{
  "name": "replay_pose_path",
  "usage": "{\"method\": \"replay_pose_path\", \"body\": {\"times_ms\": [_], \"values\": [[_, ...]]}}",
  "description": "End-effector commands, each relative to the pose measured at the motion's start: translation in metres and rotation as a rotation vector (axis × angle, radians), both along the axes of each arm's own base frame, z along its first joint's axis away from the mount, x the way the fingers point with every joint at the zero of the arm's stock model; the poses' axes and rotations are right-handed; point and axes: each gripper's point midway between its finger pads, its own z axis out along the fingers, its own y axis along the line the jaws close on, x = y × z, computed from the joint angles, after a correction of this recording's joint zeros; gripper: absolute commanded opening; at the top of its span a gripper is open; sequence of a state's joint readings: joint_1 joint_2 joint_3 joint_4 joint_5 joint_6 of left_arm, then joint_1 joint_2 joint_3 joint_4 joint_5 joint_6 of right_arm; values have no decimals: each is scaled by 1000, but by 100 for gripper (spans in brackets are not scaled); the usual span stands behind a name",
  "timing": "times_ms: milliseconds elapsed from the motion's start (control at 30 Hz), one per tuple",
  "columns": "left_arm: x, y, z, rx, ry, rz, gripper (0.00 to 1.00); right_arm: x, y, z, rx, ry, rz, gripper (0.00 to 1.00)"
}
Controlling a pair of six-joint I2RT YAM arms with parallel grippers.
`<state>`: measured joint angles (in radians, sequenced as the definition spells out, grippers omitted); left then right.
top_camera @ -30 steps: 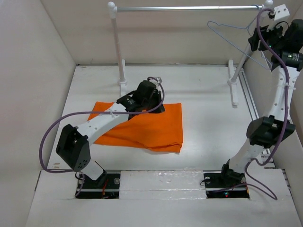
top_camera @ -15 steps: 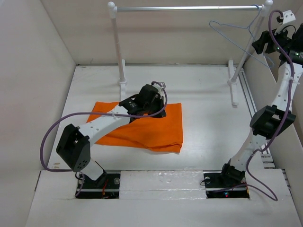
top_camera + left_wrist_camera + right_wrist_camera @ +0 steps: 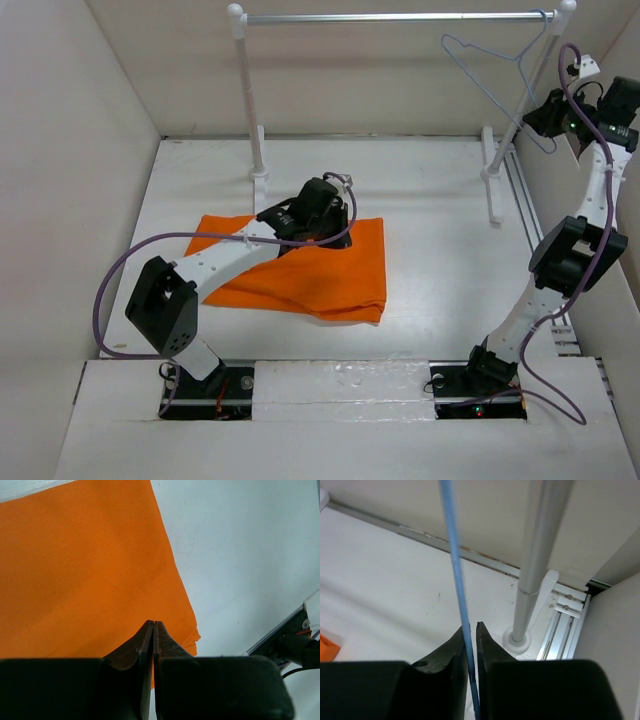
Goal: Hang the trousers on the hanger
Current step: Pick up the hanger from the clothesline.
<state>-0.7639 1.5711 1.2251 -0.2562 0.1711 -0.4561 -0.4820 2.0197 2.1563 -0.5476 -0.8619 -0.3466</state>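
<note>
the right gripper point(image 3: 470, 625), pinching the hanger point(image 3: 455, 555) wire, has sunk a good way by the rail's point(image 3: 400, 17) far right end. the left gripper point(image 3: 152, 625), pressed together, has crept across the trousers point(image 3: 340, 270), which lie flat at near left and are not yet hung.

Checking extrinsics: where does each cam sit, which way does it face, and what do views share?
Top external: high behind the robot, looking down over the table; left arm and right arm show.
Left wrist: looks down past the shut left gripper at the trousers.
Right wrist: raised, looks down past the right gripper, shut on the hanger.
Shared: top and left wrist both show the trousers.
</note>
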Motion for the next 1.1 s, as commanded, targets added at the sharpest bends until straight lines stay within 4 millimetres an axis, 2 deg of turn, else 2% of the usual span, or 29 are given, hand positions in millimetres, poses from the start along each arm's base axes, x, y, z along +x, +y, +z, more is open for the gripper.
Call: {"method": "replay_pose_path", "body": {"times_ms": [0,33,67,100,167,200,300,333,367,400,433,467,500,567,733,767,800,833,867,900,933,1000,1033,1067], "values": [[10,-6,29,-44,-67,1,0,-15,29,54,-64,-166,85,12],[10,-6,28,-43,-66,2,0,-15,36,55,-65,-176,98,8],[10,-6,30,-45,-68,1,0,-17,37,45,-47,-156,96,5],[10,-6,30,-47,-66,1,0,-20,46,57,-65,-193,105,0],[11,-8,32,-52,-68,0,0,-24,54,58,-59,-198,100,0],[11,-7,33,-54,-70,3,0,-29,61,75,-82,-246,95,0],[12,-6,39,-57,-83,13,2,-33,76,93,-85,-284,64,0],[14,-6,44,-62,-94,16,5,-42,82,110,-103,-316,45,0],[15,-6,49,-64,-102,18,14,-45,93,118,-113,-333,41,0],[19,-9,71,-86,-137,20,20,-50,96,134,-140,-360,-37,0],[20,-9,71,-86,-137,20,21,-55,97,141,-144,-375,-38,0],[20,-9,78,-91,-143,21,26,-56,101,147,-154,-381,-85,0],[21,-11,98,-124,-173,21,29,-60,104,149,-156,-373,-105,0],[22,-13,120,-160,-199,21,36,-68,108,156,-167,-374,-145,0],[20,-18,181,-256,-265,6,44,-79,118,124,-193,-273,-211,0],[19,-20,197,-289,-280,1,47,-82,117,91,-201,-209,-228,0],[18,-22,196,-294,-271,-6,47,-88,115,102,-204,-239,-244,0],[17,-24,211,-325,-286,-12,49,-91,121,97,-204,-239,-236,0],[17,-25,218,-340,-289,-14,50,-93,126,74,-205,-199,-226,0],[17,-28,222,-356,-284,-17,51,-99,124,78,-208,-218,-244,0],[14,-32,237,-381,-303,-28,52,-101,127,71,-213,-210,-244,0],[17,-41,240,-381,-308,-34,54,-105,130,60,-223,-204,-243,0],[14,-46,254,-399,-324,-43,54,-108,129,63,-234,-217,-245,0],[16,-48,258,-402,-327,-42,55,-109,132,61,-240,-216,-242,0]]}}
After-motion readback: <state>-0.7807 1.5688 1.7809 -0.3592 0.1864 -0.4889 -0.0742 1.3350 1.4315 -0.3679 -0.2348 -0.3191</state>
